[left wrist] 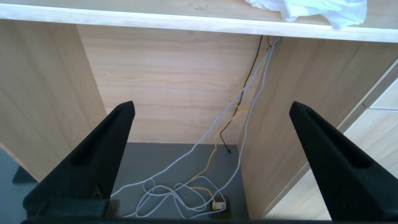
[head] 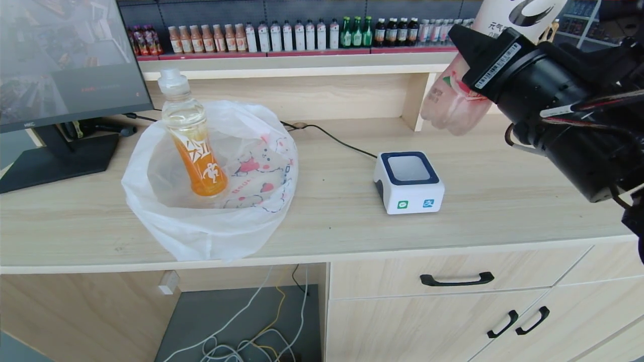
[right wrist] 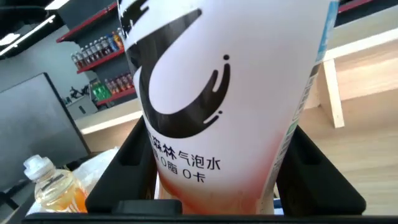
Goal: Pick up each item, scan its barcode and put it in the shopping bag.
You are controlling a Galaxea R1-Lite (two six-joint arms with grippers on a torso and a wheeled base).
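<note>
Grips a pink-and-white drink bottle [head: 450, 100] in the right gripper [head: 475, 60], jaws closed on its labelled body, high over the far right of the counter [head: 503, 191]. Holds it tilted, pink base lowest, above and well apart from the scanner [head: 408, 182], which sits window-up mid-counter. Hangs the left gripper [left wrist: 211, 162] above and in front of the counter's front edge with fingers spread wide and nothing between them, facing loose cables [left wrist: 205, 186] in the recess underneath. Shows the white shopping bag [head: 211, 231] open-mouthed on the counter's left half, near the scanner but not touching it, with an orange drink bottle [head: 193, 146] standing tilted inside. Backs onto a monitor [head: 60, 55] at far left and a shelf row of bottles [head: 302, 35].
</note>
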